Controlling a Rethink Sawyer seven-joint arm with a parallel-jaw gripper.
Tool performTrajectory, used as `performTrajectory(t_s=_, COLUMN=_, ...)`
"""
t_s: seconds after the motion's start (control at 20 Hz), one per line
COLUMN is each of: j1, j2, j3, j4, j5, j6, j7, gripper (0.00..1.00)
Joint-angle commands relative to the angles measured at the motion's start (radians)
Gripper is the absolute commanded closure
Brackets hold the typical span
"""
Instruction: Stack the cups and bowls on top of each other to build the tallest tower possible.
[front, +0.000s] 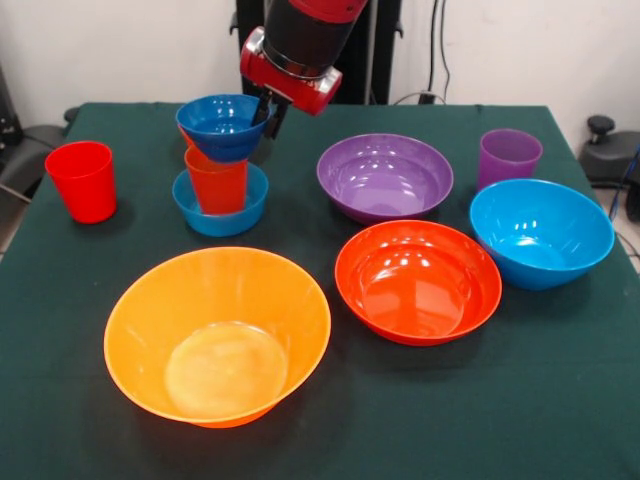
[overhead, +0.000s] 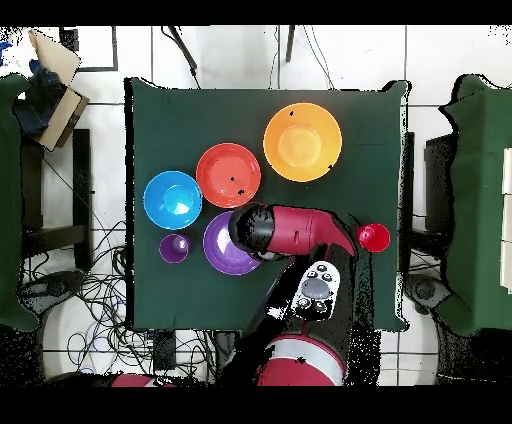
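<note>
Green-clothed table (front: 400, 420) under bowls (front: 218, 336), cups (front: 82, 180).

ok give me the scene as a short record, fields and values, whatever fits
gripper: at the rim of the dark blue bowl, far side; one finger visible inside the bowl
dark blue bowl: raised, over the orange-red cup
orange-red cup: upright inside the small light blue bowl
red cup: upright, alone by a table edge
purple cup: upright, behind the large light blue bowl
yellow-orange bowl: empty
red-orange bowl: empty
purple bowl: empty
overhead view: arm hides the small stack
</note>
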Motion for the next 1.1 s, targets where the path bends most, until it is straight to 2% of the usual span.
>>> performTrajectory(t_s=0.05, j1=-0.011, j2=0.0, j3=0.068, j4=0.06, j5=0.002, j6=-0.109, j7=0.122, gripper=1.0)
performTrajectory(t_s=0.4, j1=-0.02, j2=-0.003, j3=0.066, j4=0.09, j5=-0.007, j6=-0.145, j7=0.111, gripper=1.0)
performTrajectory(t_s=1.1, j1=-0.014, j2=0.023, j3=0.045, j4=0.082, j5=-0.016, j6=-0.187, j7=0.114, gripper=1.0)
